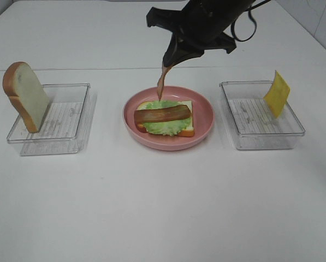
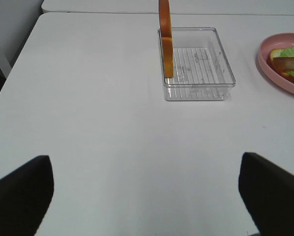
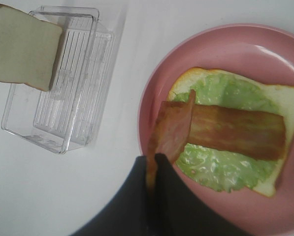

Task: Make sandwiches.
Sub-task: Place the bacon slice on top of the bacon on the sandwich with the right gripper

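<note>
White desk [image 1: 152,207] carries a pink plate [image 1: 205,117] at its centre, holding the half-built sandwich [image 1: 165,121]: a bottom slice [image 1: 187,104], lettuce [image 1: 165,129] and one bacon strip [image 1: 163,114] lying across it from left to right. Right claw [image 1: 167,61] is clamped on a second bacon strip [image 1: 161,82], which dangles almost upright with its tip over the sandwich's far edge. The sandwich sits just below and slightly nearer, so this strip likely needs laying parallel to the first. Left claw [image 2: 147,191] gapes wide and empty, well apart from the tray [image 1: 70,136] with the upright bread slice [image 1: 29,95].

Black right gripper [image 1: 167,63], looped cable [image 1: 254,23]
</note>
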Controlling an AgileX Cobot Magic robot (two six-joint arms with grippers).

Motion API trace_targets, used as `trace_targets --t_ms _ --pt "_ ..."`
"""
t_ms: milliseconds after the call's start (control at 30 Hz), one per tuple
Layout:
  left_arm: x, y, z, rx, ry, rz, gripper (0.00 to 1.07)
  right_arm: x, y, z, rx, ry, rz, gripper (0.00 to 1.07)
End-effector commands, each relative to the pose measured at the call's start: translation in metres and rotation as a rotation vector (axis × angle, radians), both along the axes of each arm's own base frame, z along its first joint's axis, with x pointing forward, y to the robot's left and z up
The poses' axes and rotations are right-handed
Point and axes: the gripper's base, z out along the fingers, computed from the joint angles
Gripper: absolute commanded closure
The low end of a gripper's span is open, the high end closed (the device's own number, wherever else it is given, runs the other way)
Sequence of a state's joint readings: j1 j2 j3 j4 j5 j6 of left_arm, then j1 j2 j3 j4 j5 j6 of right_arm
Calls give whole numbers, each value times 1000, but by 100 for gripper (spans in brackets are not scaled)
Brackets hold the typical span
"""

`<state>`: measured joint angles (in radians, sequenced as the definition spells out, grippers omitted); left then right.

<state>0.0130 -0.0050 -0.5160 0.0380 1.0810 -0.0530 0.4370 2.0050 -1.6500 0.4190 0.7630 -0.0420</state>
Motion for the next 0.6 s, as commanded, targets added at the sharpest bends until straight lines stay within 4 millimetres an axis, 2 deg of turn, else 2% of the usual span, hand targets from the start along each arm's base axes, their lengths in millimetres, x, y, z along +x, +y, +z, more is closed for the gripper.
trace_targets --t_ms 33,167,333,600 --pt "-3 -1 1 -3 -32 -9 13 5 7 -6 6 -11 7 107" --pt "-3 -1 1 -3 -32 -9 13 17 27 -31 20 56 34 107" --pt "-3 -1 1 -3 -32 -9 13 21 36 -40 21 63 49 107" --pt "-3 -1 1 -3 -32 -9 13 22 32 -42 -28 38 77 107"
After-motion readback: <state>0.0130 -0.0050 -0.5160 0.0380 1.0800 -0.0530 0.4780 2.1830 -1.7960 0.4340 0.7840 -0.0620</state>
